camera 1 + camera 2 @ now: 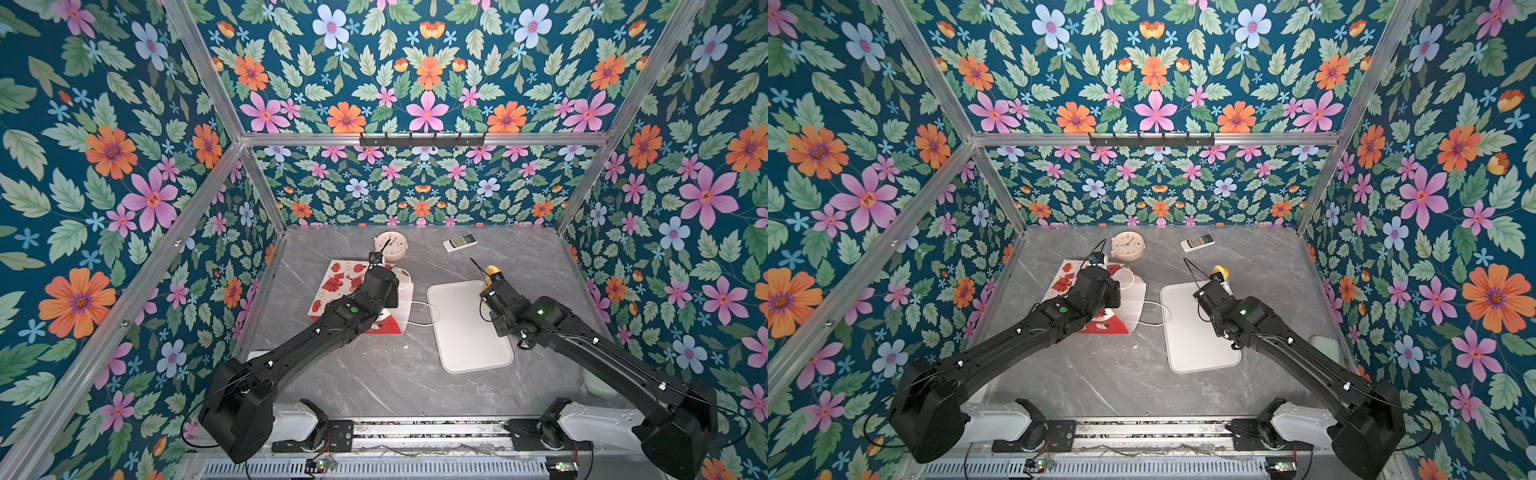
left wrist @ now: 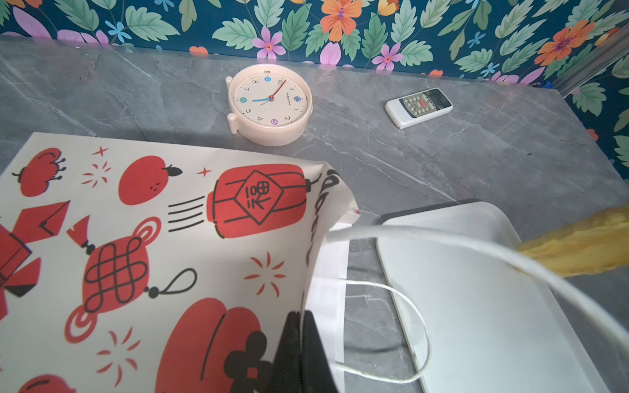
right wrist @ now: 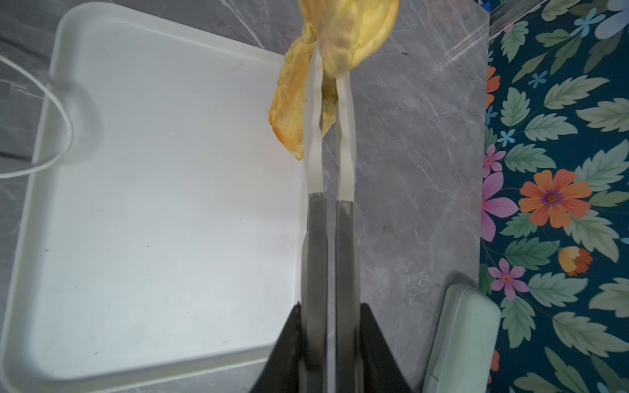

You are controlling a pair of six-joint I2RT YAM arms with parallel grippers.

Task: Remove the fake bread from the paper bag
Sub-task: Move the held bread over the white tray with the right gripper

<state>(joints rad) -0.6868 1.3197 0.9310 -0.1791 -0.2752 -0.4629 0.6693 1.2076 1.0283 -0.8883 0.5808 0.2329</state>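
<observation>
The fake bread [image 3: 292,102], a glossy golden-yellow toy pastry with orange-brown edges, is clamped between the pale fingers of the right end effector [image 3: 331,64]. The jaws stand only narrowly apart, with the pastry between them. It hangs outside the bag, over the far right corner of the flat white rectangular plastic tray [image 3: 153,221] and the bare counter beside it. Which kind of pastry it is cannot be told, and the right wrist view cuts off part of it.

The paper bag [image 2: 136,238], white with red prints, sits left of the tray in both top views, a patterned side turned upward. The prints show red fruit, a knot charm and a red lantern bearing black Chinese characters in a diamond. The left end effector [image 2: 301,326] is closed tight on the bag's rim. Part of the bag's white inside shows in the left wrist view. One white cord handle [image 2: 408,323] lies across the tray's left rim.

Beyond, on the grey marble-patterned counter [image 1: 374,374], lies a round cream clock [image 2: 269,102], face up. Its dial has numerals 1 to 12 and a small word too fine to read. Near it lies a white remote control [image 2: 418,107] whose button labels are unreadable. A pale green rounded case [image 3: 463,340] at the counter's right edge is cut off by the frame.
</observation>
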